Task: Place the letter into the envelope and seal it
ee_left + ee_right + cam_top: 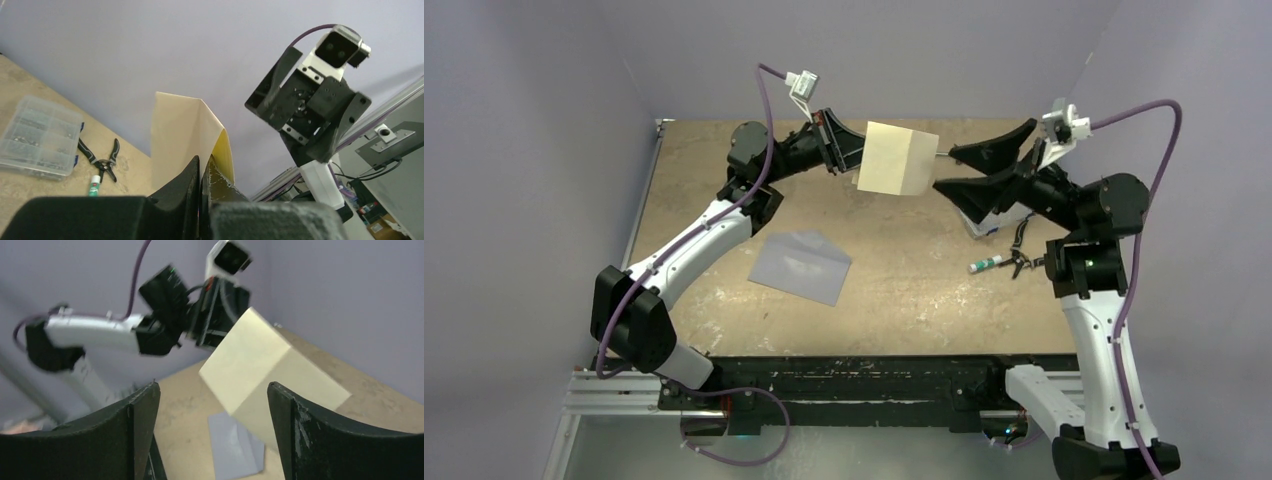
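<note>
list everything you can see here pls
letter: one, cream, folded, held in the air above the table's far side
envelope: one, grey-blue, flat on the table, left of centre
parts box: one, clear plastic, on the table's right side, partly under the right arm
pliers: one, black handles, beside the box
small tube: one, white with a green end, next to the pliers
table: one, tan
left pincer: one, black, shut on the letter's edge
right pincer: one, black, open, at the letter's right edge, not gripping it
</note>
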### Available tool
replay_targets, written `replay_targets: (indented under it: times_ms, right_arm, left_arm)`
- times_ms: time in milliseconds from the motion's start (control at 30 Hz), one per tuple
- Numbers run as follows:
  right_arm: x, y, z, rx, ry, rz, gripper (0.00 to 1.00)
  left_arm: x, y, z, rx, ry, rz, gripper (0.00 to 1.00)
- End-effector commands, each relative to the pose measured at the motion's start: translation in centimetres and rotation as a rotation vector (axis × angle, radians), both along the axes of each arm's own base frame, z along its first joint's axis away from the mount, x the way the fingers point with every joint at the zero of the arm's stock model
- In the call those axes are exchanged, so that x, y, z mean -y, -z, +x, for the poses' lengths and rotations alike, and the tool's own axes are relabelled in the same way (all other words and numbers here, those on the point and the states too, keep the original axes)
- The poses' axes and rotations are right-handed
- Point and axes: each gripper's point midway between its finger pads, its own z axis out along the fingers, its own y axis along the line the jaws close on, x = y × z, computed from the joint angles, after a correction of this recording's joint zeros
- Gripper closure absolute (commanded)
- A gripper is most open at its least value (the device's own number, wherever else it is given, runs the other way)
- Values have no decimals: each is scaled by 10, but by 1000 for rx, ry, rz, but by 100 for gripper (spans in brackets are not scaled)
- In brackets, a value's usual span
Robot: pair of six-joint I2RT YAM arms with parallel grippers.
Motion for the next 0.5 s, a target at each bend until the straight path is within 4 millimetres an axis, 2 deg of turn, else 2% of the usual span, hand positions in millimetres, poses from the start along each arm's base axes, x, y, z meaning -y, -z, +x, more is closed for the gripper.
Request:
replay_targets:
  times_ms: [0,167,300,467]
  right_arm:
    - [40,-35,47,-135,371,312,16]
    - [43,-12,63,-275,371,433,4]
    - [30,-9,59,-306,245,466,1]
    - [23,-8,50,-357,130,541,1]
  left_arm:
    - [-6,-22,-4,145,-28,1,100]
    - [-7,-37,-21,126,53,-60,100]
    - [-11,-49,-32,72,103,-115,100]
    - [-17,-69,-38,-13,141,-200,100]
